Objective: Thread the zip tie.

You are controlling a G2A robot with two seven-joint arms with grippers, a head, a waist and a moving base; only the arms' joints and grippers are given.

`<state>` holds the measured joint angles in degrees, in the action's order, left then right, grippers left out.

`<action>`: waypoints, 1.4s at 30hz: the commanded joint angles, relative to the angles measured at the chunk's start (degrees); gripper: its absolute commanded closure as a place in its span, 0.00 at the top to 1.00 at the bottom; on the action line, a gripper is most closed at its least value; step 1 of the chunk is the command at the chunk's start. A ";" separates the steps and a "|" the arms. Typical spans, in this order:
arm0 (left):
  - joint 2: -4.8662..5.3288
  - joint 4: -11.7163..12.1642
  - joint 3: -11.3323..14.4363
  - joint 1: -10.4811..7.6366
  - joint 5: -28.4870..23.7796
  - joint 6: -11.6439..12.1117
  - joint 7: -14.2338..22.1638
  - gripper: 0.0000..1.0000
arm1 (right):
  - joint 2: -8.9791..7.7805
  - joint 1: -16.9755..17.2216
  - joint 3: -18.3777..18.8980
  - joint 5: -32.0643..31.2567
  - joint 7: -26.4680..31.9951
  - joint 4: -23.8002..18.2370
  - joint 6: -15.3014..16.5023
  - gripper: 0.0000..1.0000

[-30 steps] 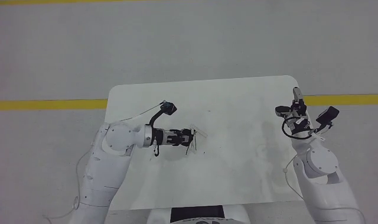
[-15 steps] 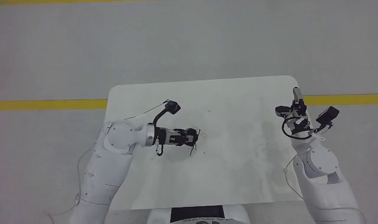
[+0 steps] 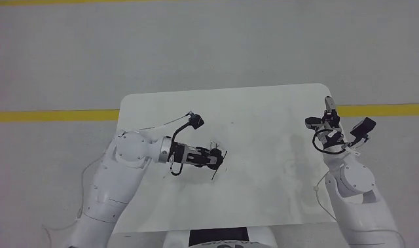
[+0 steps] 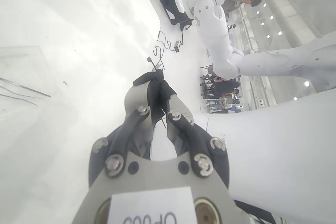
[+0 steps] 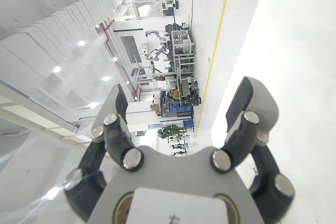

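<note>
While the left gripper (image 4: 157, 80) pinches the zip tie (image 4: 153, 64) between closed fingers above the table (image 3: 262, 110), the right gripper (image 5: 183, 96) hangs near the table's right edge, fingers wide, empty; no loop shows, so threading apparently remains.

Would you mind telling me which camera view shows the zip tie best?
The left wrist view: the zip tie sticks out, close up, from the left gripper's shut jaws. The top view gives a thin dark sliver; the right wrist view faces away.
</note>
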<state>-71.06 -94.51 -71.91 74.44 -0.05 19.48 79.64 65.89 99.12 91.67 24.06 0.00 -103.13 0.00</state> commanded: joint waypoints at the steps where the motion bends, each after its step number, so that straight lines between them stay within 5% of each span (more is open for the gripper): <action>1: -0.02 -0.03 -0.11 0.02 -0.01 0.00 0.00 0.00 | 0.00 0.00 0.00 0.00 0.00 0.00 0.00 1.00; 22: -0.02 -0.03 -0.11 0.02 -0.01 0.00 0.00 0.00 | 0.00 0.00 0.00 0.00 0.00 0.00 0.00 1.00; 25: 0.57 -0.36 -0.83 0.53 -0.07 0.00 0.00 0.00 | 0.00 0.00 0.00 0.00 0.00 0.00 0.00 1.00; 30: 3.58 -2.57 -4.03 3.29 -3.16 0.00 0.00 0.00 | 0.00 0.00 0.00 0.00 0.00 0.00 0.00 1.00; 34: 7.50 -4.79 -4.70 5.12 -9.49 0.00 0.00 0.00 | 0.00 0.00 0.00 0.00 0.00 0.00 0.00 1.00; 42: 13.59 -4.12 -4.20 4.46 -18.04 0.00 0.00 0.00 | 0.00 0.00 0.00 0.00 0.00 0.00 0.00 1.00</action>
<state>-58.10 -98.36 -76.62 79.07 -17.37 19.48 79.64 65.89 99.12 91.67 24.06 0.00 -103.13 0.00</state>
